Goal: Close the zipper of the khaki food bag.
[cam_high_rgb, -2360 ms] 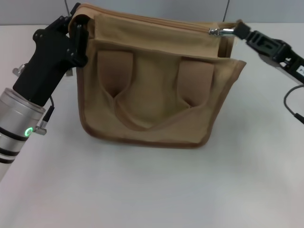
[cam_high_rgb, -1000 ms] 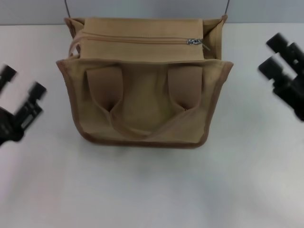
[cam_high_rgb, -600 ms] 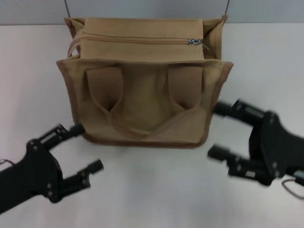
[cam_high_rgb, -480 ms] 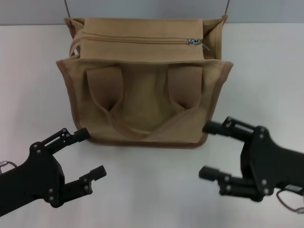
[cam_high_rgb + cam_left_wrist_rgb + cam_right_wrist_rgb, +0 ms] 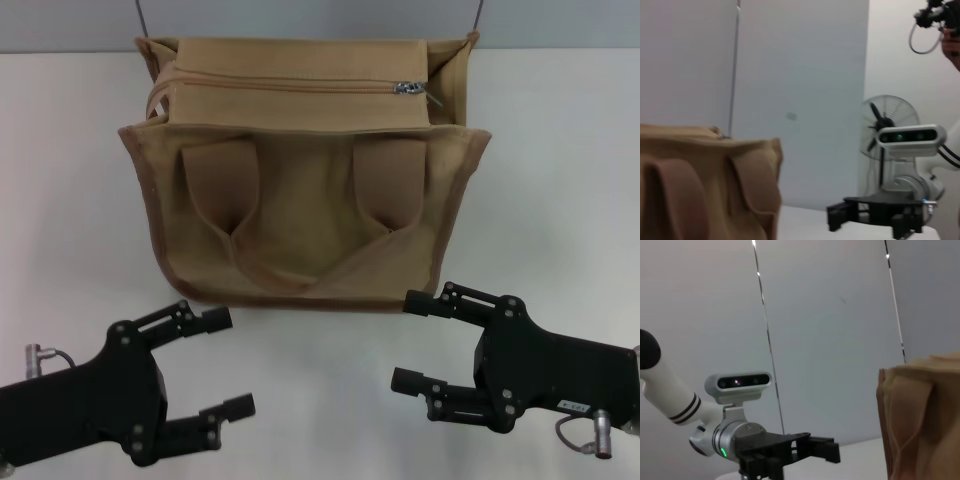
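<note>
khaki food bag (image 5: 300, 190): boxy tan tote, standing upright on the white table (image 5: 560, 160), centred toward the far side; strap handles folded down over the near face
zipper (image 5: 290, 86): long axis left to right across the top panel; drawn shut along nearly all its visible length
pull (image 5: 408, 89): small silver tab at the right end of the zipper line, short of the right wall
contents: not visible; top panel covers the interior
left gripper (image 5: 225, 362): low at near left, fingers spread, holding nothing, just near of the bag's bottom left corner
right gripper (image 5: 415, 340): low at near right, fingers spread, empty, just near of the bag's bottom right corner
key relation: pull lies far and up from both grippers, on the right half; right gripper judged nearer
remaining work: judged little or none, only the last stretch right of the pull
</note>
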Robot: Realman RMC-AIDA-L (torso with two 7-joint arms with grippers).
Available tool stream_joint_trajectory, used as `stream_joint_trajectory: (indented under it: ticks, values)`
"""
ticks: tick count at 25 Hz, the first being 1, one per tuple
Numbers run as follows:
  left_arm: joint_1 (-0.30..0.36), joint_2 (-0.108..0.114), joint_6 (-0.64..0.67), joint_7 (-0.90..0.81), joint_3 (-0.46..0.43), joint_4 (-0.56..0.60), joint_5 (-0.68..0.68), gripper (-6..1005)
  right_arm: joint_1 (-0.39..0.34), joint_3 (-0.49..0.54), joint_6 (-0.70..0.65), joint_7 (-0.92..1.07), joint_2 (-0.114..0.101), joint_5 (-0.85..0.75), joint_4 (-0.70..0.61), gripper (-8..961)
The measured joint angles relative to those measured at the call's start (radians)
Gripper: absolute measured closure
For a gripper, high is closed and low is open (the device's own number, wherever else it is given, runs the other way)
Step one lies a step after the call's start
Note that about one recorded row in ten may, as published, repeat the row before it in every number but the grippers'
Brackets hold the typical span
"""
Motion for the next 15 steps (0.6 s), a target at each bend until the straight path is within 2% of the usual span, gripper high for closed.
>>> stream_joint_trajectory:
  ticks: [4, 15]
  values:
    - [0.0, -0.002, -0.009, -0.008, 0.024, 0.004, 0.011, 197, 0.001, -0.007, -0.014, -0.087, 0.003, -0.003, 0.031, 193]
    - [-0.005, -0.011, -0.055, -0.003, 0.026, -0.006, 0.071, 197, 0.024, -0.014, -0.02, -0.1, 0.003, 0.001, 0.09, 193]
